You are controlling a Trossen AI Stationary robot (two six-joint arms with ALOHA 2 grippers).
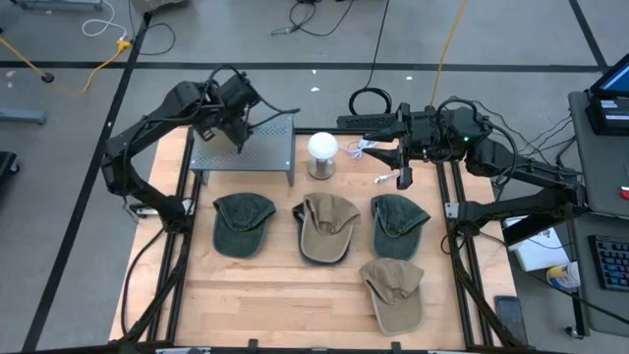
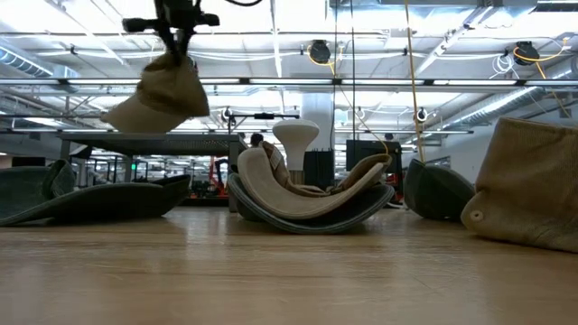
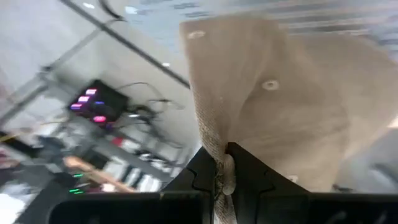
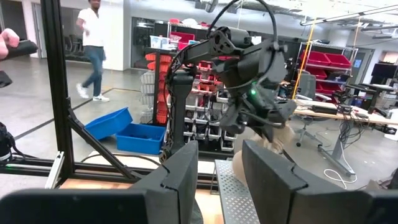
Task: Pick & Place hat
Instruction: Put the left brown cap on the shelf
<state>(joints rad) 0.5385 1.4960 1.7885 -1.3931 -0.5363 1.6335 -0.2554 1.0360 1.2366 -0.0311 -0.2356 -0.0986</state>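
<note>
Left claw (image 3: 222,163) — clenched on a tan hat (image 3: 280,99), held aloft above the metal rack (image 1: 246,152). Right claw (image 4: 217,171) — released, hovering at the surface's (image 1: 295,295) far right. Five hats lie on the surface.

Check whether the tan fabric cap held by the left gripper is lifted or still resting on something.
Lifted. The tan fabric cap hangs in the air from the left gripper, whose fingers pinch its edge, well above the wooden table.

The tan hat (image 3: 292,99) is coarse woven cloth, matt. The tabletop (image 1: 285,290) is pale, smooth wood. The perforated shelf (image 1: 257,149) looks metal.
</note>
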